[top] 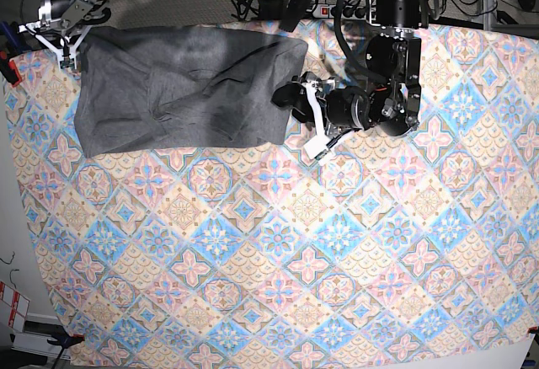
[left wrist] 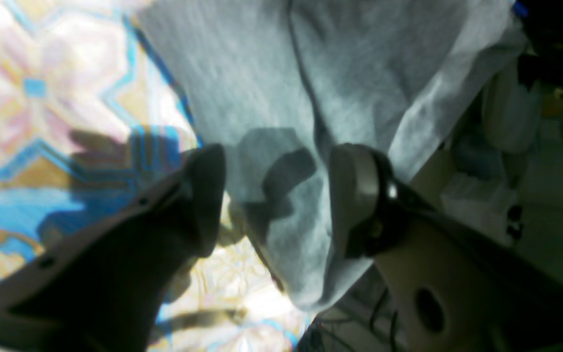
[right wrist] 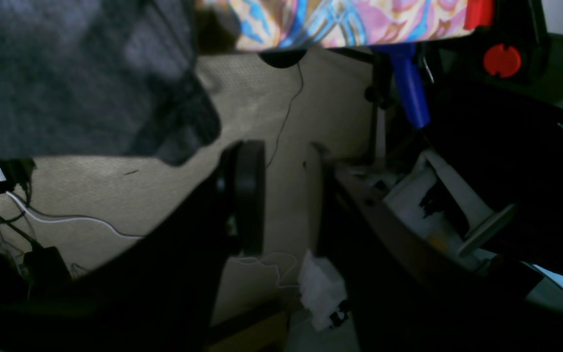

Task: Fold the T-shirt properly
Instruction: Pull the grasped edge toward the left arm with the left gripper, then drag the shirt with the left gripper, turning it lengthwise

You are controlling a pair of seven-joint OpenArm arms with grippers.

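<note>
Your left gripper (left wrist: 276,195) stands wide, jaws astride the grey T-shirt's (top: 181,87) edge on the patterned tablecloth (top: 278,259). Your right gripper (right wrist: 286,195) is narrowly parted, empty, beyond the table's far corner.

Place: a robotics lab or test room rather than a home; the signs are the rig and the clutter around it
Work surface: one table (top: 278,302) covered by a colourful patterned tablecloth (top: 253,243); the cloth is held at a corner by a red clamp (right wrist: 501,59)
Machines: two robot arms mounted at the table's far edge; a black motor housing (top: 396,2) with bundled cables stands over it
Floor: pale carpet (right wrist: 271,98) below the table edge; loose white and black cables (right wrist: 66,220) trail across it; a power strip (top: 333,7) lies behind the table
Edges: blurred equipment and boxes beside the table; not identifiable
</note>
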